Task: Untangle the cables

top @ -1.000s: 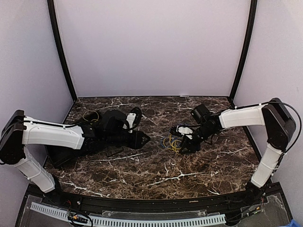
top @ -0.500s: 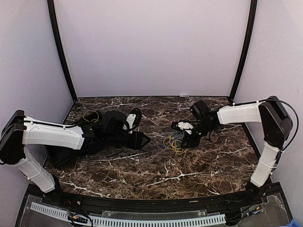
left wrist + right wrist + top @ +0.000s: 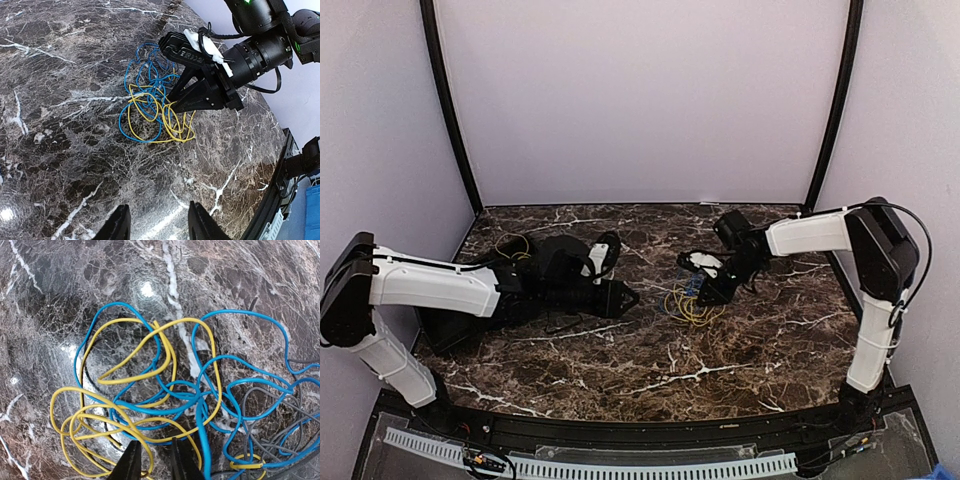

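Note:
The cables [image 3: 688, 303] lie as one loose tangle of yellow and blue wires on the marble table, right of centre. My right gripper [image 3: 702, 297] is down on the tangle's right side. In the right wrist view its jaws [image 3: 156, 460] are nearly together, with a yellow wire [image 3: 149, 460] between them and a thick blue wire [image 3: 202, 442] just beside. My left gripper [image 3: 628, 296] hangs above the table left of the tangle, open and empty [image 3: 159, 225]. It looks at the cables [image 3: 150, 107] and the right gripper [image 3: 169, 106].
A thin grey wire [image 3: 260, 410] mixes into the tangle's right side. A separate small yellow loop [image 3: 512, 243] lies behind the left arm at the back left. Pale walls and black posts [image 3: 450, 110] close in the table. A white slotted rail [image 3: 620, 466] runs along the near edge.
My right arm has moved its gripper slightly toward the back and lower onto the tangle. The left arm has stayed put.

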`<action>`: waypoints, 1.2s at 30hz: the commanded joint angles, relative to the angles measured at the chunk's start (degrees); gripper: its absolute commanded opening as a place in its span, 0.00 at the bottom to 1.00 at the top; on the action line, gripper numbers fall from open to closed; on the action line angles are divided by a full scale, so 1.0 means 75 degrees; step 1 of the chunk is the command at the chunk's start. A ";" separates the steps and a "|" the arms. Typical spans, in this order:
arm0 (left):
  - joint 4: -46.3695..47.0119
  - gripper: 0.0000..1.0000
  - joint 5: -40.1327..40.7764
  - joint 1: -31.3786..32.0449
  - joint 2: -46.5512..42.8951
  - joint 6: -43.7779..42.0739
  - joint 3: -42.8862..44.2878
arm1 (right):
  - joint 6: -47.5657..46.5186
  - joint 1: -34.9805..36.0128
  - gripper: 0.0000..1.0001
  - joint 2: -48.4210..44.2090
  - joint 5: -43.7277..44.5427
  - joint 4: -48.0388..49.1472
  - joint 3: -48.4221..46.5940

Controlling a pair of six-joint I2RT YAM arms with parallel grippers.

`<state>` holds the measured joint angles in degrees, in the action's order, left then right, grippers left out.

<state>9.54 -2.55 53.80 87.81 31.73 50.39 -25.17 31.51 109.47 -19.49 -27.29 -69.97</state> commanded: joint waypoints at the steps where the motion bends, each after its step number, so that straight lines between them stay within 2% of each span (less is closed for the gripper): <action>1: 0.0132 0.42 -0.0079 0.0044 0.0065 0.0046 -0.0054 | 0.0117 -0.0053 0.20 -0.0506 -0.0149 -0.0186 -0.0083; 3: 0.0143 0.42 -0.0111 0.0045 0.0120 0.0057 -0.0035 | 0.0094 -0.0058 0.19 -0.0766 -0.0114 -0.0319 -0.0010; 8: 0.0371 0.42 -0.0074 0.0117 0.0201 -0.0084 -0.0006 | -0.0034 -0.0031 0.03 -0.1484 0.0015 -0.1026 -0.0031; 10: 0.0589 0.42 -0.0084 0.0167 0.0232 -0.0223 0.0010 | -0.0080 0.0016 0.00 -0.1813 -0.0001 -0.1358 -0.0115; 17: 0.1396 0.42 -0.0021 0.0355 0.0873 -0.0626 0.0297 | -0.0255 0.0192 0.00 -0.2721 -0.0094 -0.1503 0.0147; 19: 0.0854 0.43 0.0193 0.0361 0.1416 -0.0308 0.0886 | -0.0318 0.0202 0.00 -0.2656 -0.0087 -0.1408 0.0283; 20: 0.0305 0.43 0.0214 0.0355 0.1622 -0.0012 0.1417 | -0.0342 0.0198 0.02 -0.2586 -0.0077 -0.1402 0.0311; 23: -0.0216 0.42 -0.0071 0.0354 0.2639 0.0564 0.2457 | -0.0371 0.0199 0.08 -0.2491 -0.0062 -0.1315 0.0422; 27: -0.0288 0.42 -0.0261 0.0348 0.3525 0.1625 0.3053 | -0.0371 0.0197 0.15 -0.2539 -0.0075 -0.1100 0.0644; 33: -0.0747 0.37 -0.0226 0.0288 0.4375 0.2083 0.3898 | -0.0371 0.0197 0.19 -0.2697 -0.0176 -0.1034 0.0844; 36: -0.0574 0.33 -0.0489 0.0187 0.4491 0.2269 0.3887 | -0.0383 0.0199 0.20 -0.2796 -0.0180 -0.0972 0.0953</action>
<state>6.50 -4.10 56.03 121.73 45.23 77.84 -27.79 32.62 90.41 -19.81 -36.53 -63.99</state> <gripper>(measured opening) 0.348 0.196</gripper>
